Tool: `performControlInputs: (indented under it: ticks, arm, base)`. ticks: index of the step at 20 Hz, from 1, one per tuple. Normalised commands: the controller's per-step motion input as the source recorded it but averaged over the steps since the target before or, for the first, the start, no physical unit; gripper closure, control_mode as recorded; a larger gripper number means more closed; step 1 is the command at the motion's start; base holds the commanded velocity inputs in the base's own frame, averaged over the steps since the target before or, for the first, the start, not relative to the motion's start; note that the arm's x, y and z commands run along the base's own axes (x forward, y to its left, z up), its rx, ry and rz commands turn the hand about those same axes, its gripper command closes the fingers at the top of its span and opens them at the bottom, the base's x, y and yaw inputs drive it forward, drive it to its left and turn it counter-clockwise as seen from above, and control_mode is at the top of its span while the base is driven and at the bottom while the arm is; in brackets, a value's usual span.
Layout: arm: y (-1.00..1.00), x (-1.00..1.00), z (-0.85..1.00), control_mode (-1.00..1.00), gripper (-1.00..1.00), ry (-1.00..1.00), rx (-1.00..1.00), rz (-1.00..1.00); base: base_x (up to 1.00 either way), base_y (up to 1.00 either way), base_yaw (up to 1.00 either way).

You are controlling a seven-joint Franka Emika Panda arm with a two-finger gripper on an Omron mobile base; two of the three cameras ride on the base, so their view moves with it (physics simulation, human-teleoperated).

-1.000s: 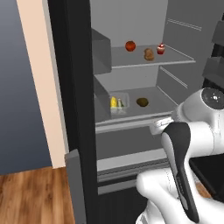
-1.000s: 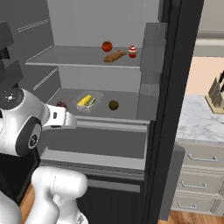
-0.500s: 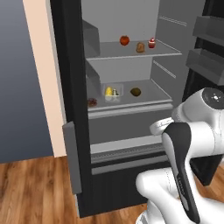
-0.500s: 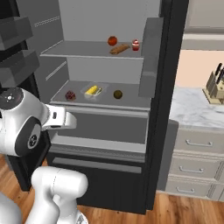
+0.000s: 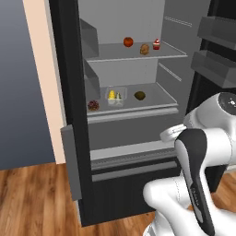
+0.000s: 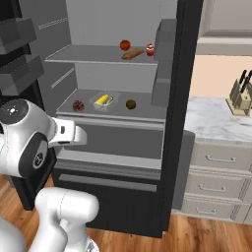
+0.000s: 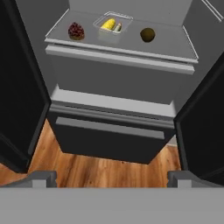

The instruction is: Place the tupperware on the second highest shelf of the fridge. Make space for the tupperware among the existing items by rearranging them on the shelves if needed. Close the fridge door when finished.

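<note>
The fridge (image 5: 138,152) stands open in front of me. The tupperware (image 5: 115,96) (image 6: 105,101) (image 7: 112,25), clear with a yellow cob inside, rests on the second highest shelf (image 5: 133,113) (image 6: 113,120) (image 7: 122,54). A dark red fruit (image 7: 76,31) lies to its left and a brownish-green fruit (image 7: 148,34) to its right. On the thin shelf above sit a tomato (image 5: 128,42), a bread roll (image 5: 144,49) and a cupcake (image 5: 156,44). My gripper (image 7: 113,177) is open and holds nothing, well back from the shelf and below it.
Both black doors hang open: one (image 5: 69,101) on the left, and one carrying grey bins (image 5: 216,50) on the right. The wide drawer front (image 7: 109,135) sits over wooden floor (image 7: 87,170). A marble counter (image 6: 216,120) with a knife block (image 6: 240,96) adjoins the fridge's right side.
The whole picture has shifted: the base has drawn back from the fridge, which now looks smaller. The foods stay in their places and the gripper stays open.
</note>
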Motion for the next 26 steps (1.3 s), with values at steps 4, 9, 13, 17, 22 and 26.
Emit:
performControlInputs:
  ticks: [4, 9, 13, 17, 22, 26]
  arm:
    - [0.25, -0.71, 0.00, -1.00, -1.00, -0.23, -0.08, 0.27]
    - [0.57, -0.70, -0.03, -1.00, -1.00, -0.26, -0.20, 0.23]
    - [0.67, -0.51, 0.00, -1.00, -1.00, -0.04, -0.26, 0.14]
    - [0.93, -0.13, 0.00, -1.00, -1.00, 0.00, -0.30, 0.05]
    - [1.00, 0.00, -0.01, -1.00, -1.00, 0.00, -0.35, 0.00]
    - [1.00, 0.30, -0.07, -1.00, -1.00, 0.03, -0.33, 0.00]
  base:
    - [0.00, 0.00, 0.00]
    - [0.00, 0.00, 0.00]
    - [0.00, 0.00, 0.00]
    - [0.00, 0.00, 0.00]
    - [0.00, 0.00, 0.00]
    - [0.00, 0.00, 0.00]
